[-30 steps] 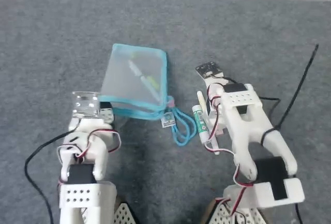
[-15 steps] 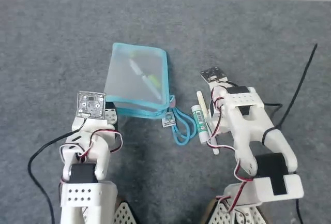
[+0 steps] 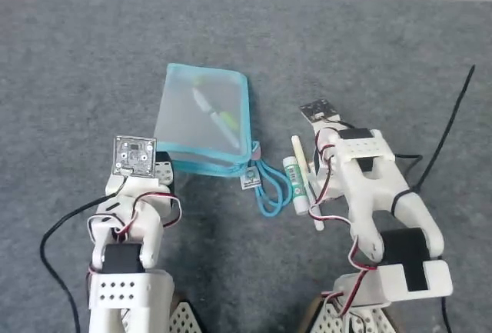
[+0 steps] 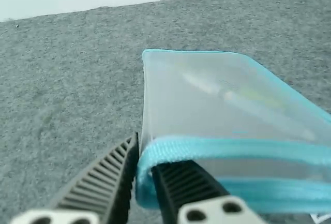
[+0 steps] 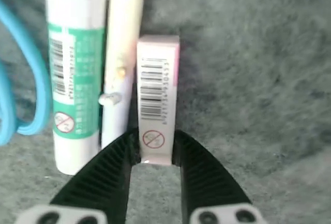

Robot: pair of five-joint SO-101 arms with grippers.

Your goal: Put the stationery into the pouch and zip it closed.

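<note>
- My left end effector [image 4: 145,175] is pinching the pouch [image 4: 222,110] at one corner of its blue zip band, both fingers pressing on the band from either side.
- The left wrist view is showing this pinch close up. In the high view my own wrist camera is covering it, and the pouch [image 3: 204,121] is resting only its far part on the grey surface [image 3: 384,56], its zip end held up.
- The pouch's zip edge is facing my arm bases and its closed end is pointing toward the far side of the surface.
- Through its translucent wall the high view is showing a green-and-white pen [image 3: 215,118] lying diagonally inside. The left wrist view is giving that content as pale blurs.
- My right end effector [image 5: 155,149] is clamping the near end of a small block [image 5: 158,89], one finger on each long side.
- The right wrist view is revealing this block. In the high view my right arm is hiding it.
- The small block, a white pen [image 5: 121,53] and a glue stick [image 5: 75,74] are lying side by side, their long axes parallel and pointing away from my arm base.
- In the high view the glue stick [image 3: 296,183] and white pen [image 3: 305,183] are resting just beside the pouch's blue cord [image 3: 269,187], which is looping out from the zip end near a small tag [image 3: 250,179].
</note>
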